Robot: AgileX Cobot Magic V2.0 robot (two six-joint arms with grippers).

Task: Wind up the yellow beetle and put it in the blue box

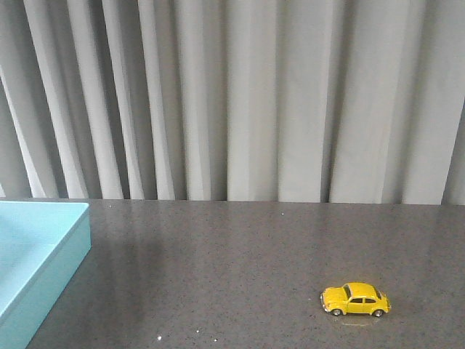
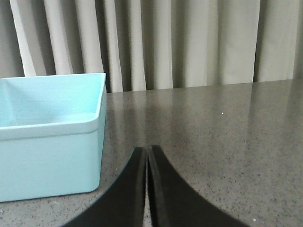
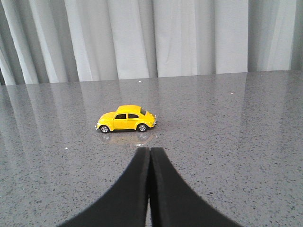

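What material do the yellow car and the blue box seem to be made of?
Yellow beetle: glossy painted body, probably die-cast metal or hard plastic; it shows highlights and reflects in the table. Blue box: likely matte plastic, with smooth even walls and a rounded rim.

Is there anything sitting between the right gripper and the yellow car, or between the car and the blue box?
Nothing visible. In the right wrist view only bare tabletop separates the right gripper, fingers together, from the yellow beetle. In the front view the stretch from the beetle to the blue box at the left is also bare.
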